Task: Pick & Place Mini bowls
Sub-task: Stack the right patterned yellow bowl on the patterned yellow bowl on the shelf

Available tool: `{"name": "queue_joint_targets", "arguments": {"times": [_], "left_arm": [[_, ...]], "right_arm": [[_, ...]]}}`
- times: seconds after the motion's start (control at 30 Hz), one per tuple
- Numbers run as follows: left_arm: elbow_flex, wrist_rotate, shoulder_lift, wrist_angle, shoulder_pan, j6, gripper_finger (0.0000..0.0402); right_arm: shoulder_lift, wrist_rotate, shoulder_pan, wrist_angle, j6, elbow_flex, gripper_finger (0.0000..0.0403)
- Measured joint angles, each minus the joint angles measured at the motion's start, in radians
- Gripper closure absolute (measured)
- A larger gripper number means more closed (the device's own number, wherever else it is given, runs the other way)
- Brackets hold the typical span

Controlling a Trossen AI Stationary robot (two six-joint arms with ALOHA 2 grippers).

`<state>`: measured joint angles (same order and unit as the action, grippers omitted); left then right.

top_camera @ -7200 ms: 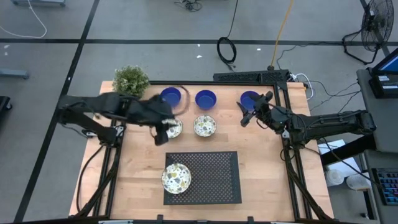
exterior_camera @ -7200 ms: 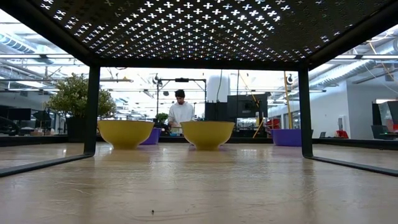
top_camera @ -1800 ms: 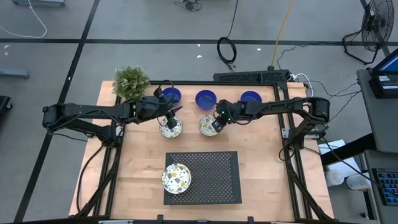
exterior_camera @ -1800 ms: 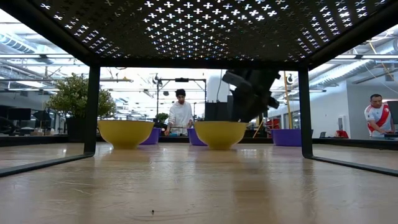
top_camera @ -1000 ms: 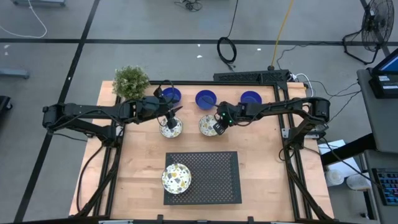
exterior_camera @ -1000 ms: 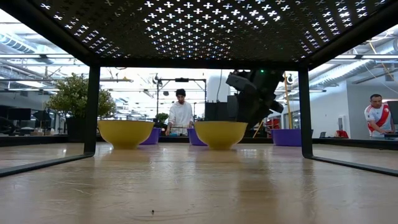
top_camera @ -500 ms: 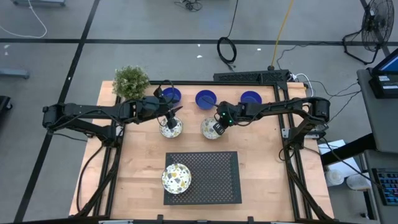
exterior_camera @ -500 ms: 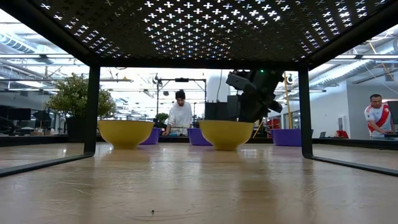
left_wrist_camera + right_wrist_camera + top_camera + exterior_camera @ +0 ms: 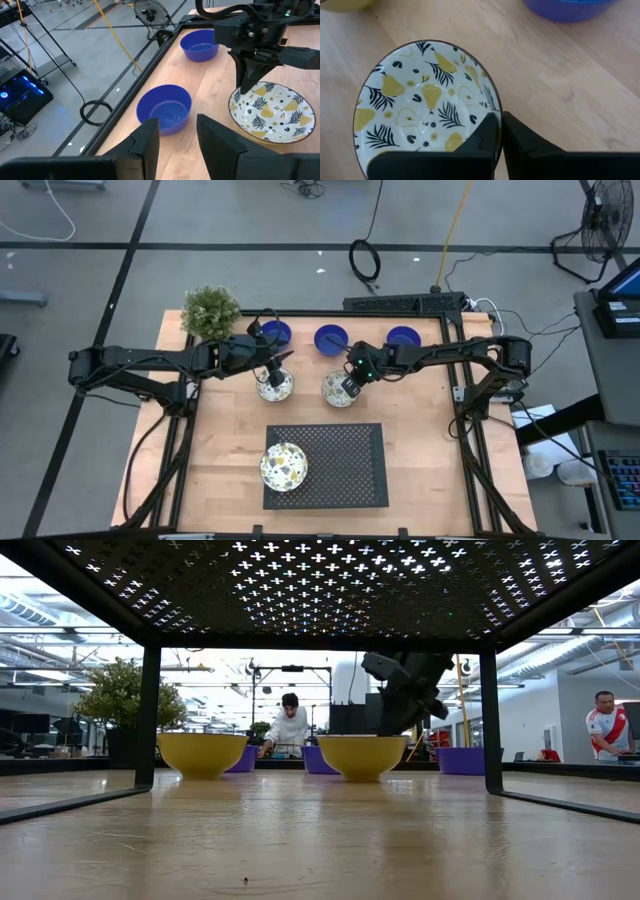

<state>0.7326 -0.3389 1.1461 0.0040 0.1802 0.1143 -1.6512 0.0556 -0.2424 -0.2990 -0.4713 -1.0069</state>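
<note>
Three blue bowls [image 9: 275, 333] [image 9: 331, 339] [image 9: 403, 337] stand in a row at the far edge. One pear-patterned white bowl [image 9: 284, 466] sits on the black mat [image 9: 345, 465]. A second one [image 9: 275, 387] stands on the wood under my left gripper [image 9: 272, 370], which hovers open and empty well above it. My right gripper [image 9: 350, 383] is shut on the third patterned bowl [image 9: 336, 389], yellow outside in the low view [image 9: 360, 757]. My right gripper pinches the patterned bowl's rim [image 9: 496, 104] on the side toward the table's right, one finger [image 9: 487, 135] inside the bowl and one [image 9: 520, 142] outside. The fingers slant down from the right. The bowl sits upright, its foot [image 9: 360, 778] at table level.
A leafy potted plant [image 9: 211, 310] stands at the far left corner. A black perforated shelf [image 9: 320, 580] spans the low view overhead on its posts. People show in the room beyond the table. Bare wood lies right of the mat [image 9: 430, 450].
My right gripper, shut on the patterned bowl's rim, has drawn the bowl a little toward the table's near edge; the bowl stays upright. My left arm has moved across and down.
</note>
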Motion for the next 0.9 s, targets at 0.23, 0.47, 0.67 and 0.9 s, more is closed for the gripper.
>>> {"name": "queue_joint_targets", "arguments": {"times": [0.23, 0.47, 0.67, 0.9], "left_arm": [[0.000, 0.000, 0.000, 0.000, 0.000, 0.000, 0.0266], [0.000, 0.000, 0.000, 0.000, 0.000, 0.000, 0.0266], [0.000, 0.000, 0.000, 0.000, 0.000, 0.000, 0.0266], [0.000, 0.000, 0.000, 0.000, 0.000, 0.000, 0.0266]], "right_arm": [[-0.001, -0.006, 0.001, 0.064, 0.024, 0.000, 0.0399], [-0.002, -0.004, 0.002, 0.131, 0.067, 0.001, 0.0402], [-0.003, 0.003, 0.002, 0.184, 0.103, 0.002, 0.0403], [-0.005, 0.007, 0.002, 0.246, 0.147, 0.002, 0.0402]]}}
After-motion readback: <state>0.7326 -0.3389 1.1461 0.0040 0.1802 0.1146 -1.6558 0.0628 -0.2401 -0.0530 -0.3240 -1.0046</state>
